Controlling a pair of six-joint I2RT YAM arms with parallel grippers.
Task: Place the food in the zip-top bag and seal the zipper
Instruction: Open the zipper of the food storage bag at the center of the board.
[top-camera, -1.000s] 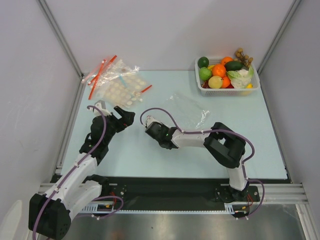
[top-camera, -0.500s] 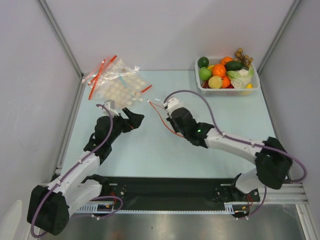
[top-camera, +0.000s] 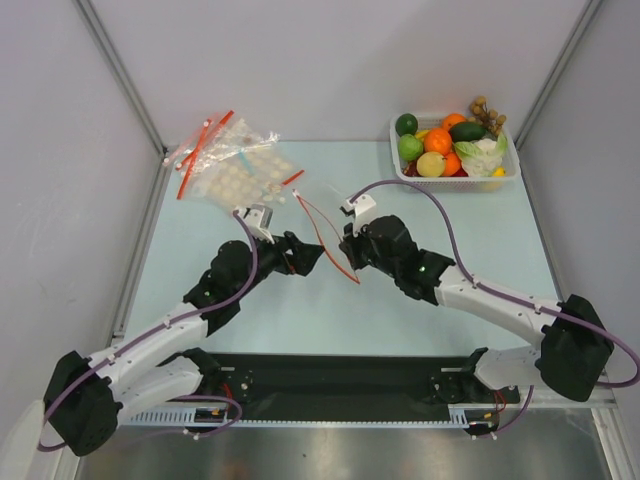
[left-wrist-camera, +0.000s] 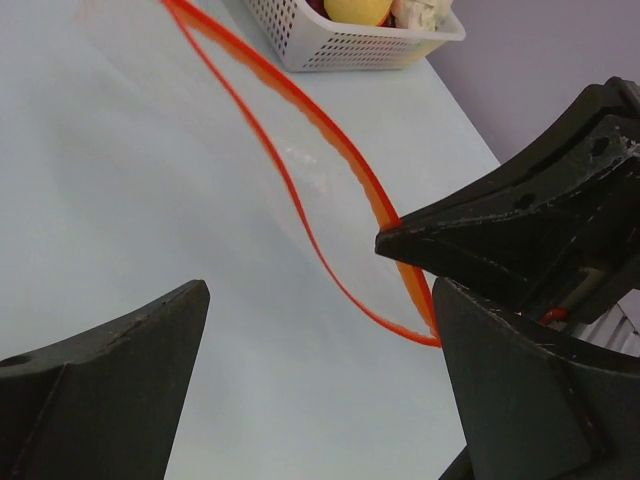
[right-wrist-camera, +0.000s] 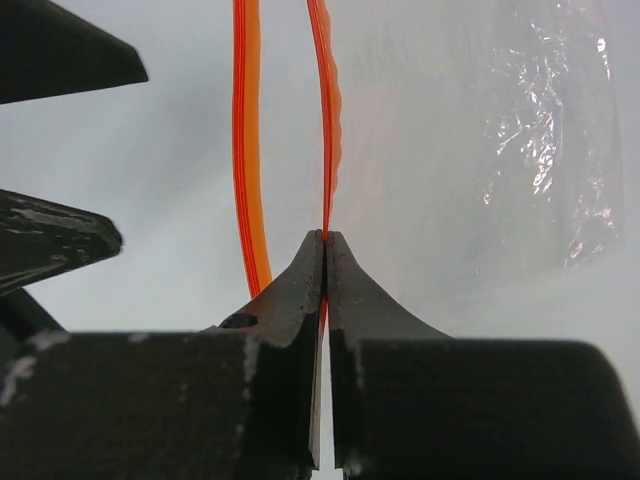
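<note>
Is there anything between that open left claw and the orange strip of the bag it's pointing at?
Nothing visible does. The right gripper pinches one side of the zipper. The other side loops free directly in front of the open left gripper.

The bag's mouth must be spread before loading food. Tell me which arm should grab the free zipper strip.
Left looks better placed. The left gripper is open and close beside the free side of the zipper; the right gripper is shut on the other side, so it is occupied.
</note>
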